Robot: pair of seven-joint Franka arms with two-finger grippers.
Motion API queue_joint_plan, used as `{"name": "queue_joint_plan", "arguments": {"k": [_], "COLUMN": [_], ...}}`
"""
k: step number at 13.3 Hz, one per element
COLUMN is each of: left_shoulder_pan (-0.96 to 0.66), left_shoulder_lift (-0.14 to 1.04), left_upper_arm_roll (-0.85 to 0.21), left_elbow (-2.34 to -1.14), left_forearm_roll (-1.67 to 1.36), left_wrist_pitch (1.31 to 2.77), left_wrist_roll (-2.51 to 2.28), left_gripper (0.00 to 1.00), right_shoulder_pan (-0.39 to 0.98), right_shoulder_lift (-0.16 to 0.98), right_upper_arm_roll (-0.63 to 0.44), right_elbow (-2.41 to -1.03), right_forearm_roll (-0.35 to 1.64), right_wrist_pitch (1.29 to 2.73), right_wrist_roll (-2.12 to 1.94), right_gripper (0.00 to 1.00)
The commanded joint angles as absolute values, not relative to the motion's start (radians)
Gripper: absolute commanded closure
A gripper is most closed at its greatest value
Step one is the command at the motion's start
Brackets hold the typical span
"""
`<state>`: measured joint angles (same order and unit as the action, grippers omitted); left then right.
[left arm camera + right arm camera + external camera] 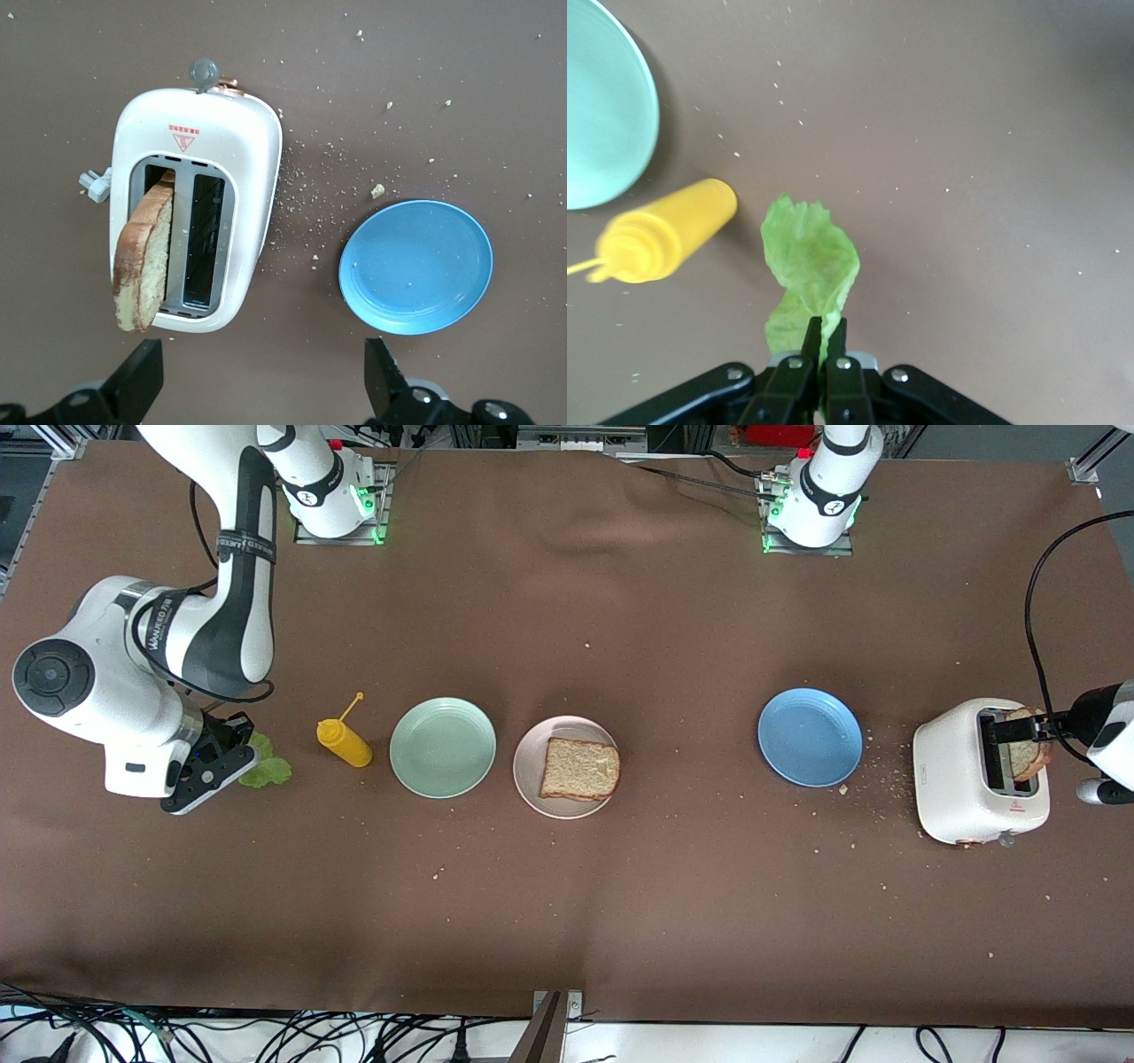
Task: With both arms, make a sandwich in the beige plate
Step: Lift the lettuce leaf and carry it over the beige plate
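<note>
The beige plate (pixel 529 769) sits mid-table with one brown bread slice (pixel 580 769) lying on it. A second slice (pixel 1028 755) (pixel 142 266) stands tilted in a slot of the white toaster (pixel 974 775) (pixel 199 150) at the left arm's end. My left gripper (pixel 1019 732) (pixel 261 381) hangs open over the toaster, its fingers wide apart with nothing between them. At the right arm's end, my right gripper (pixel 229 766) (pixel 824 332) is shut on one end of the ruffled green lettuce leaf (pixel 268 769) (pixel 811 257), well above the table.
A yellow squeeze bottle (pixel 345 742) (pixel 664 235) lies beside the lettuce. A mint-green plate (pixel 443 747) (pixel 602 133) sits between the bottle and the beige plate. A blue plate (pixel 810 737) (pixel 416 266) stands next to the toaster, with crumbs scattered between them.
</note>
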<state>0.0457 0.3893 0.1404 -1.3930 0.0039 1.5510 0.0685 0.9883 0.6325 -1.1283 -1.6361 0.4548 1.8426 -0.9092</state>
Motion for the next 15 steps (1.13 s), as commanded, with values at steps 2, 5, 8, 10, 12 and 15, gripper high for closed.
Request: {"name": "queue_joint_plan", "arguments": {"k": [2, 5, 8, 10, 12, 15], "left_shoulder_pan": [0.047, 0.077, 0.133, 0.155, 0.176, 0.192], "left_shoulder_lift": [0.391, 0.391, 0.400, 0.410, 0.410, 0.432], "left_upper_arm_roll": [0.144, 0.144, 0.144, 0.144, 0.144, 0.144], "left_elbow": [-1.381, -1.391, -1.413, -1.452, -1.483, -1.493], "left_forearm_roll": [0.038, 0.043, 0.045, 0.040, 0.041, 0.049], "left_wrist_pitch": [1.536, 1.537, 1.546, 1.589, 1.624, 1.631], "left_wrist_roll": [0.087, 0.103, 0.213, 0.238, 0.239, 0.239], "left_gripper": [0.00, 0.00, 0.00, 0.00, 0.00, 0.00], "right_shoulder_pan": [0.986, 1.040, 1.085, 1.085, 1.085, 1.078], "right_shoulder_lift": [0.646, 0.646, 0.647, 0.649, 0.669, 0.705], "right_upper_arm_roll": [-1.137, -1.126, -1.070, -0.994, -0.909, -0.780], "right_elbow": [-1.450, -1.384, -1.384, -1.384, -1.384, -1.385], "right_forearm_roll": [0.448, 0.549, 0.665, 0.753, 0.808, 0.883], "right_wrist_pitch": [1.614, 1.508, 1.526, 1.596, 1.699, 1.898], "right_wrist_roll": [-0.696, -0.420, -0.121, 0.067, 0.231, 0.479], "right_gripper": [1.00, 1.00, 1.00, 1.00, 1.00, 1.00]}}
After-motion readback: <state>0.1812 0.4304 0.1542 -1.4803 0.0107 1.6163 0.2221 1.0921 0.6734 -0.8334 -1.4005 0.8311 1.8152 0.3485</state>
